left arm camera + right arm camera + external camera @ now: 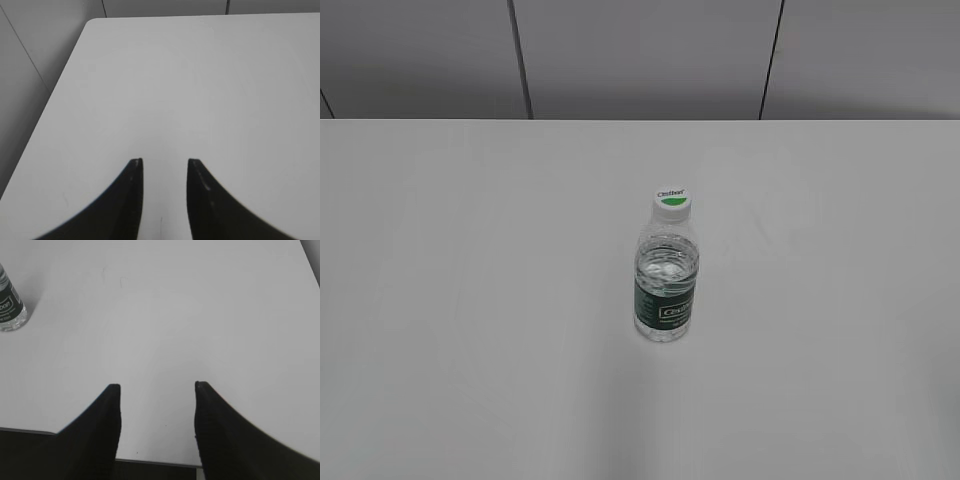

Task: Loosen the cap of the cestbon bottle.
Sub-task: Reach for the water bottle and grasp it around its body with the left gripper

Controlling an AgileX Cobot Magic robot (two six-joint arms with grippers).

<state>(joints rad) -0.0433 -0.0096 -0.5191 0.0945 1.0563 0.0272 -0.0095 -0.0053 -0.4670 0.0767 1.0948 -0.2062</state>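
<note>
Both claws stand parted and empty: the left gripper (165, 161) hovers over bare white table (150, 90) near its left edge, with no bottle in its view. At the table's middle stands the small clear plastic cestbon bottle (666, 285), upright, its white-and-green round cap (672, 202) on. The right gripper (157, 386), well apart, sees the bottle's base at far left. Twisting the cap without a firm hold on the body would likely spin or topple the light bottle.

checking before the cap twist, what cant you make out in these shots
- Cestbon bottle, right wrist view: the frame's edge cuts off everything above the label, the cap too.
- Left wrist view: bottle out of frame.
- Cap, exterior view: too small to show its seal.
- Both arms: outside the exterior view.
</note>
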